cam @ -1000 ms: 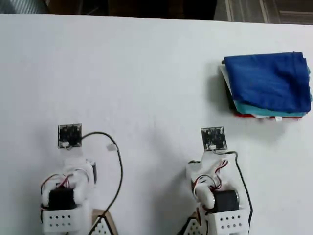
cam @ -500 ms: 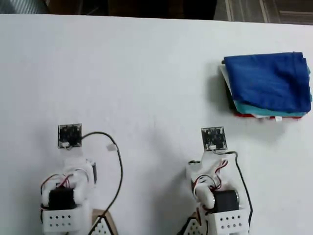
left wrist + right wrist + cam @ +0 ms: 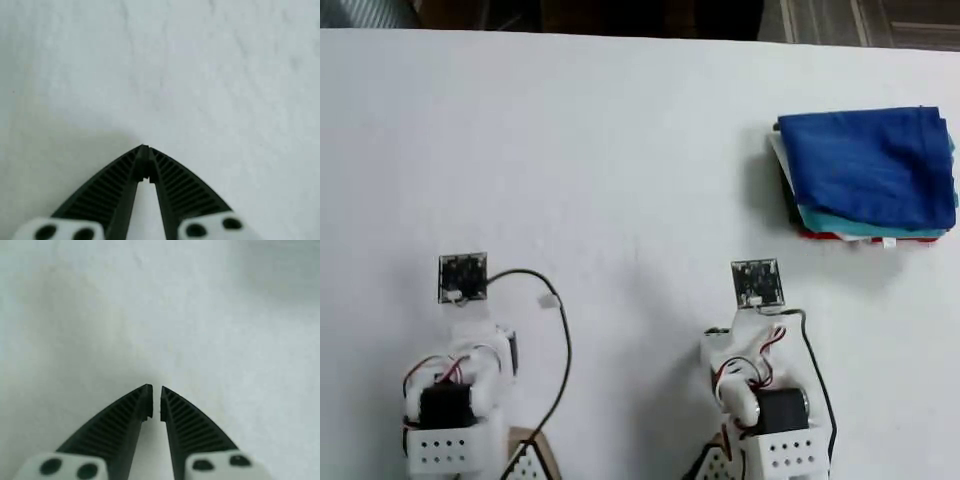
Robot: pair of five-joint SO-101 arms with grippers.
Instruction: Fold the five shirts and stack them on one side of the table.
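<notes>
A stack of folded shirts sits at the right side of the white table [image 3: 600, 150], with a blue shirt [image 3: 868, 165] on top. Teal [image 3: 830, 222], red [image 3: 820, 236] and white edges peek out beneath it. Both arms are folded back at the near edge, far from the stack: the left arm [image 3: 455, 390] and the right arm [image 3: 760, 400]. My left gripper [image 3: 143, 148] is shut, tips touching, over bare table. My right gripper [image 3: 156, 389] is shut to a thin slit with nothing in it, also over bare table.
A black cable [image 3: 558, 340] loops beside the left arm. Small camera boards [image 3: 462, 277] [image 3: 757, 283] stick out ahead of each arm. The table's far edge [image 3: 620, 33] borders dark floor. Bare tabletop spreads across the left and centre.
</notes>
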